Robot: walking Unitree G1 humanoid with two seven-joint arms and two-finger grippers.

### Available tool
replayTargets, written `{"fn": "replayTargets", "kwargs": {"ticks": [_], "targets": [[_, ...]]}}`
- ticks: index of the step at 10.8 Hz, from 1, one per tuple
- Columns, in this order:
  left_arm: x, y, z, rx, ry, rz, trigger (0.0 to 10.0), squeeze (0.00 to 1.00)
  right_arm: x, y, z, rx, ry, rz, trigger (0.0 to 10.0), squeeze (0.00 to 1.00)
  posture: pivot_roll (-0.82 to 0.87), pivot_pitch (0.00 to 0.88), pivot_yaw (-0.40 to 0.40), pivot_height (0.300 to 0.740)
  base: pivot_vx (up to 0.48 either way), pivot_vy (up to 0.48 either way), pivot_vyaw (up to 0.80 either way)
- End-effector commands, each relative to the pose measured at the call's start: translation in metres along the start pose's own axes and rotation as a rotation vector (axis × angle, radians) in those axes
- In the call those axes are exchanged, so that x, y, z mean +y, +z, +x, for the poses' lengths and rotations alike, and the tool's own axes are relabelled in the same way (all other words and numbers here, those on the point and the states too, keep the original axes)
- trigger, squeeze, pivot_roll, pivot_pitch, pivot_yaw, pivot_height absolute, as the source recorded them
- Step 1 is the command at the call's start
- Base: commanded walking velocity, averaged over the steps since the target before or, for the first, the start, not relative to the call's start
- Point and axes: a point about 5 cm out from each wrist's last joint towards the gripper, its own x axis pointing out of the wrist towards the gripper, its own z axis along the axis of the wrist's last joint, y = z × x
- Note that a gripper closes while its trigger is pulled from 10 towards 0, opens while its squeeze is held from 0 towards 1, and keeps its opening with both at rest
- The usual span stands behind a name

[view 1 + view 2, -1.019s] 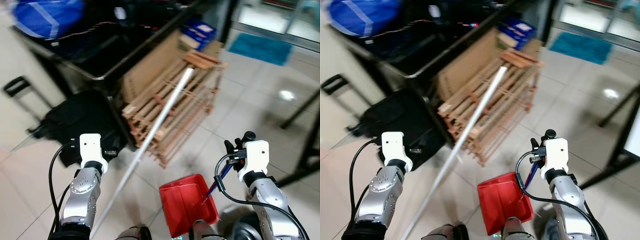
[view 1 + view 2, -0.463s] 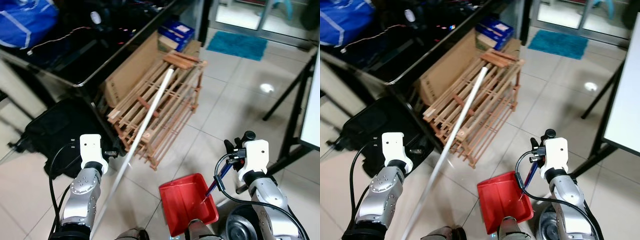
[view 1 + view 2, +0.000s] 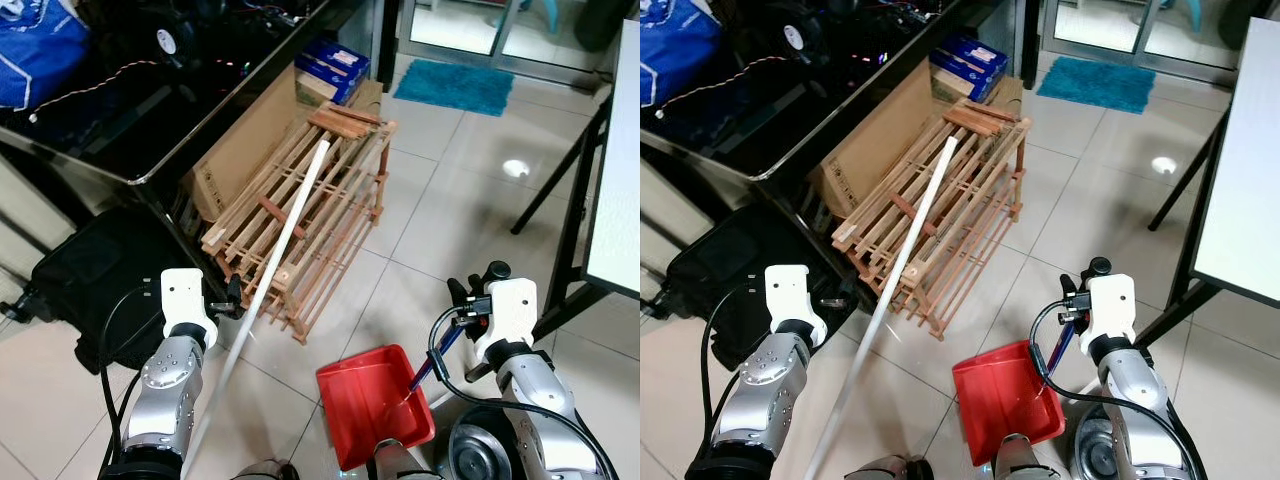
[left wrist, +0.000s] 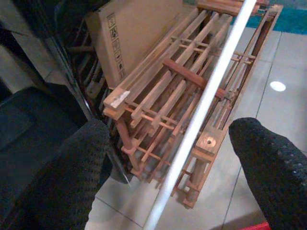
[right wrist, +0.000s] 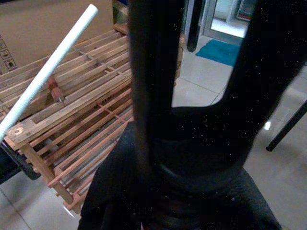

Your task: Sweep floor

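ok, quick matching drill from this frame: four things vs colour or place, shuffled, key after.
Things:
1. dustpan
2. broom handle
3. wooden rack
4. floor mat

Descriptions:
A. teal, lying on the tiles near the glass door
B. red, low in front of the robot, beside the right arm
C. white, slanting across the wooden slats
D. brown slats, leaning against the cardboard box under the black table

Pairs: 1-B, 2-C, 3-D, 4-A
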Motion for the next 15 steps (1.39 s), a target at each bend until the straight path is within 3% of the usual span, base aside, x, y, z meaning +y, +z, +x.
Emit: {"fn": "replayTargets", "kwargs": {"ticks": [1, 4, 6, 15], "targets": [[0.0052, -0.005, -0.0032, 0.016, 0.012, -0.006, 10.0, 0.0, 0.0029, 0.0064, 0.0016, -0.021, 0.012, 0.009, 10.0, 0.0, -0.17, 0.169, 0.126, 0.74, 0.0, 0.0, -0.8], [0.0037, -0.0053, -0.0033, 0.018, 0.009, -0.007, 10.0, 0.0, 0.0031, 0.0072, 0.002, -0.026, 0.015, 0.006, 10.0, 0.0, -0.17, 0.17, 0.126, 0.74, 0.0, 0.0, -0.8], [0.0042, -0.0051, -0.0035, 0.017, 0.009, -0.002, 10.0, 0.0, 0.0042, 0.0086, 0.0026, -0.033, 0.017, 0.007, 10.0, 0.0, -0.17, 0.17, 0.126, 0.74, 0.137, 0.0, 0.0], [0.0051, -0.0063, -0.0042, 0.023, 0.007, 0.01, 10.0, 0.0, 0.0062, 0.0082, 0.0022, -0.034, 0.018, 0.009, 10.0, 0.0, -0.17, 0.173, 0.128, 0.74, 0.412, 0.0, 0.0]]}}
